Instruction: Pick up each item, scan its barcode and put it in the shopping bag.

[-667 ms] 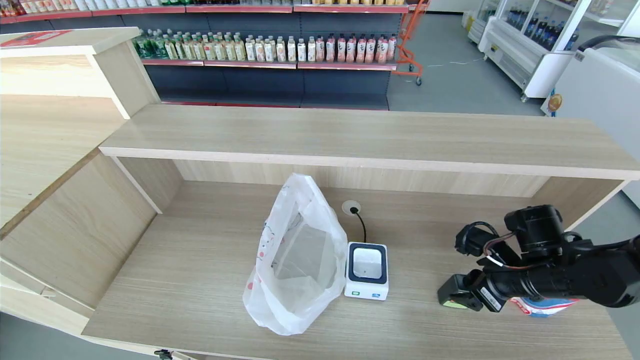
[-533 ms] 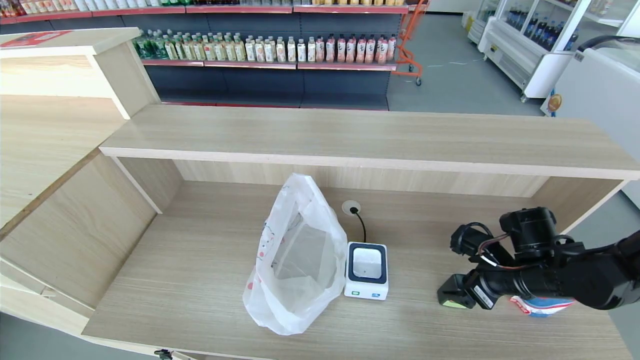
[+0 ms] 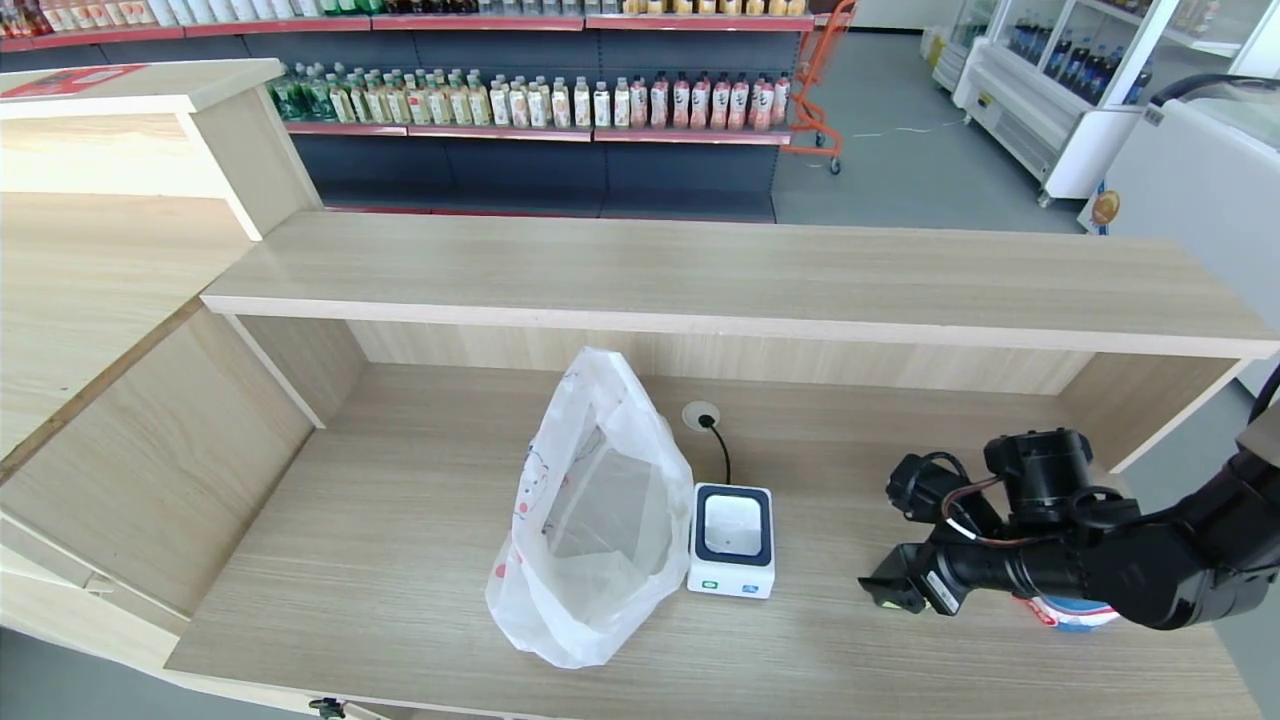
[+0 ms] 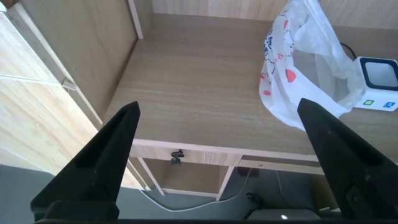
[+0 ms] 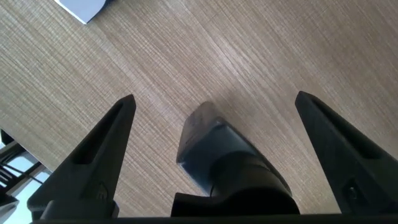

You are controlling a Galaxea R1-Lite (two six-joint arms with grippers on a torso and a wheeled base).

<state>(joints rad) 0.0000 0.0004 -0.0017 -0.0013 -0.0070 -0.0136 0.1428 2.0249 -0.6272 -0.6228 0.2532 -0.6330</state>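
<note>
On the counter (image 3: pixel 400 560), far right, your right gripper (image 3: pixel 893 592) hangs spread and empty — the packet (image 3: pixel 1075 612) seems half-hidden beneath the arm, so draw back before closing.

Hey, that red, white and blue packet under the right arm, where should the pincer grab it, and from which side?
Probably from above, at its exposed near edge. The packet looks low and flat on the counter, so a sideways approach has little to catch. The arm hides most of it, so its best width is unclear.
</note>
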